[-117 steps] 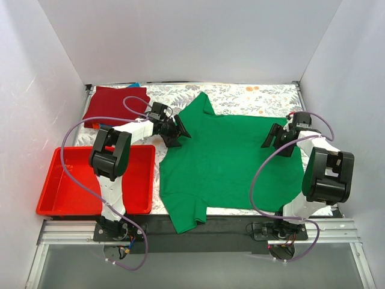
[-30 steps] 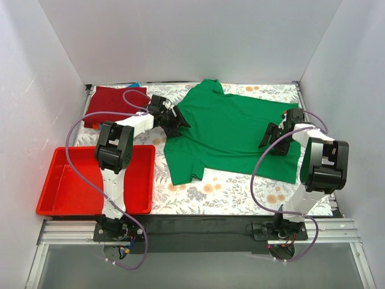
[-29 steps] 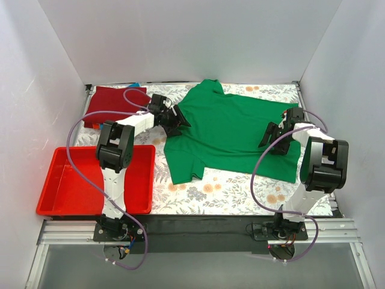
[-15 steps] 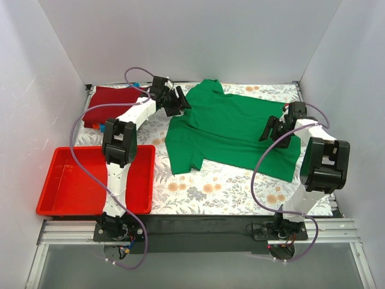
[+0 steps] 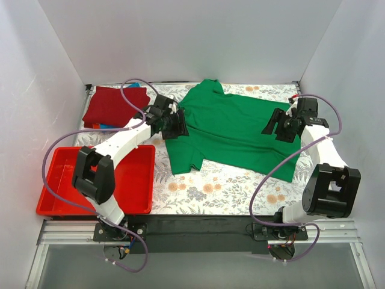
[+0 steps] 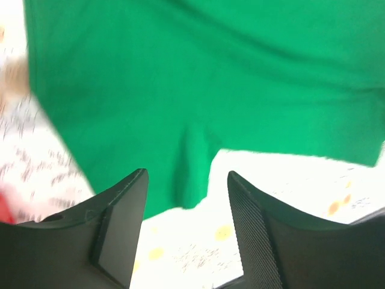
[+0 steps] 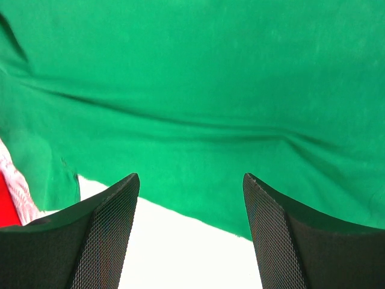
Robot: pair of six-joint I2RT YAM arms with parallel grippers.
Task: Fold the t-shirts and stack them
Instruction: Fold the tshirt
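Bright, even white light, only faint soft shadows. My overhead view is sharp; my left wrist view is blurred, its pale surface washed out toward 6 o'clock.

You have the green t-shirt lying flat and lightly creased across the far middle of the table, one sleeve pointing nearward at its left end. The dark red t-shirt lies folded in the far left corner, with a blue t-shirt's edge showing beneath it.

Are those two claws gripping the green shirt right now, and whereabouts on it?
Nothing is held. The left gripper and right gripper both hang open over the green t-shirt, nothing between their fingers.
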